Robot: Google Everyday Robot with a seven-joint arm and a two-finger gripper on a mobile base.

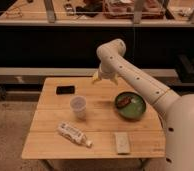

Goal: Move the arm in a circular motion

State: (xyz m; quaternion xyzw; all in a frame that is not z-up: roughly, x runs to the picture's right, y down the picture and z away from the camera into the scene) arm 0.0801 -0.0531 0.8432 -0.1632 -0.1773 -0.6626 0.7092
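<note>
Camera view shows rounded cream arm (136, 78), gripper (104, 76) above wooden table (49, 136).

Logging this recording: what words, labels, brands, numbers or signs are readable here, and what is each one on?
No text can be read.
Lying bottle: its label is too blurred to read.
Flat tan packet: any print is too small to read.
Arm and gripper, hanging over the far edge of the table: no lettering shows.
</note>
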